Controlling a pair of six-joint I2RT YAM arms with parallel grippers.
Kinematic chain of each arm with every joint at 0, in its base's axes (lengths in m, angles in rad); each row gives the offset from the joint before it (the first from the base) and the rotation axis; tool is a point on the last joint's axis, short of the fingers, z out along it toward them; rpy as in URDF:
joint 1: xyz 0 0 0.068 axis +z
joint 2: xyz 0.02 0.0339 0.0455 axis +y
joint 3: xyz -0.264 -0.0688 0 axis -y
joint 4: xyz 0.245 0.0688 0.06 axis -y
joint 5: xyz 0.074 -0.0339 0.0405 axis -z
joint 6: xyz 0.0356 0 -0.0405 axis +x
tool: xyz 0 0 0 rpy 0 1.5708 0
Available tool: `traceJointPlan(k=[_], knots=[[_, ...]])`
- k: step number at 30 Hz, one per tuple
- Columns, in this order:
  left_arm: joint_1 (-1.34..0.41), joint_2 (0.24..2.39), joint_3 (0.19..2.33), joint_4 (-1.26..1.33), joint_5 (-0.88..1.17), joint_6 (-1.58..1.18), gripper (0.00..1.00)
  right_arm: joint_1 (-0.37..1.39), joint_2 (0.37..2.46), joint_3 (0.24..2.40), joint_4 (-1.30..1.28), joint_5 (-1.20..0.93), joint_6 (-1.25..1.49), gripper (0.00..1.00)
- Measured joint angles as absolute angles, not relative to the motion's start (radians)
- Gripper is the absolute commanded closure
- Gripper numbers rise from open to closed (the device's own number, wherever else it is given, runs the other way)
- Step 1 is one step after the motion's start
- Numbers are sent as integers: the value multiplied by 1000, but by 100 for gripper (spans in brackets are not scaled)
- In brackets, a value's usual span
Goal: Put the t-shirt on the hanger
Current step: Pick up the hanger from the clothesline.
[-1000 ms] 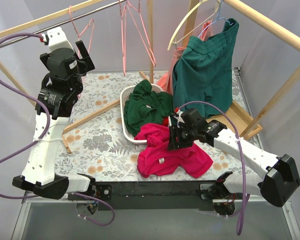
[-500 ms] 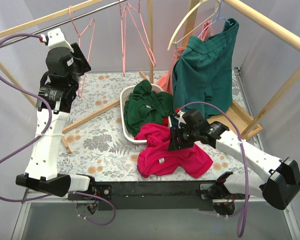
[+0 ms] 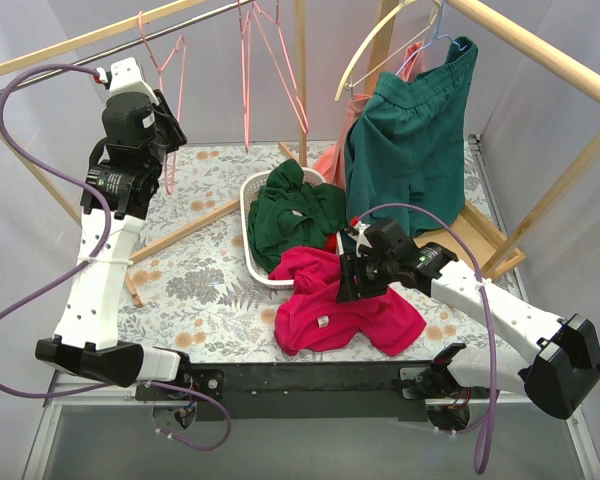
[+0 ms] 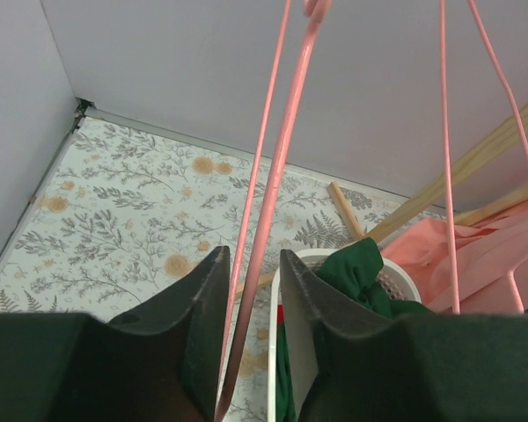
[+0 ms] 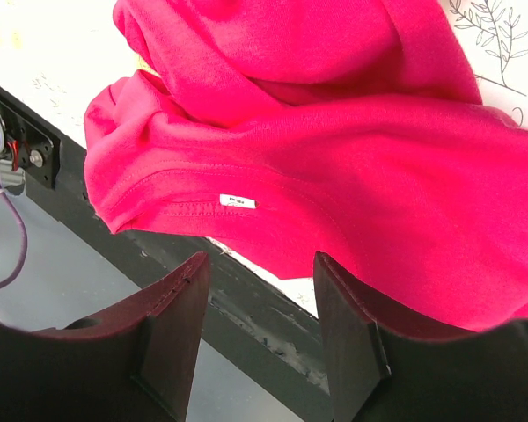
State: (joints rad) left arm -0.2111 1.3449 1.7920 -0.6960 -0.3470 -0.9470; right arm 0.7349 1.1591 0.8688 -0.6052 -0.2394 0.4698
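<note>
T-shirt [image 3: 375,322], crimson-pink, lies crumpled on the flowered desk [image 3: 195,275] directly beneath the right tool [image 3: 346,287]. Part of the cloth spreads toward the desk's near edge on that tool's lower side. In the right wrist view the right tool [image 5: 260,264] stands part open, both fingers [image 5: 172,338] apart and holding nothing. The t-shirt [image 5: 352,167] fills the space beyond the fingertips, and its small white neck label [image 5: 238,201] sits just ahead of the gap, on the collar seam. Whether the fingertips touch the cloth cannot be told.

The left tool [image 3: 168,108] is raised high at the far left. The hanger [image 3: 183,62], thin and pale pink, hangs from the rail [image 3: 70,65] just above it. In the left wrist view the left tool [image 4: 251,264] is at a narrow gap, and the wires of the hanger [image 4: 277,167] run down between its two fingers [image 4: 213,316]. The gap is wider than the wire, so nothing is pinched, and contact with either finger cannot be made out.

To the right of the left tool hangs a second pink hanger [image 3: 280,60]. Below it a white basket [image 3: 248,195] holds a dark green garment [image 3: 295,215].
</note>
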Motion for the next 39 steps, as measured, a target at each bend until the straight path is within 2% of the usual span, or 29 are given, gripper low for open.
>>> traceJointPlan(k=[3, 7, 10, 25, 39], knots=[[-211, 1357, 1792, -695, -333, -951, 78, 735, 1162, 869, -605, -239, 467, 41], [-211, 1374, 1795, -696, -318, -959, 94, 735, 1166, 869, -605, -239, 466, 41], [-211, 1388, 1817, -698, -304, -958, 100, 735, 1166, 869, -605, -239, 466, 41], [-211, 1391, 1911, -680, -216, -956, 100, 735, 1174, 869, -605, -237, 459, 41], [-212, 1093, 1648, -690, -74, -916, 100, 734, 1178, 870, -605, -217, 459, 41]])
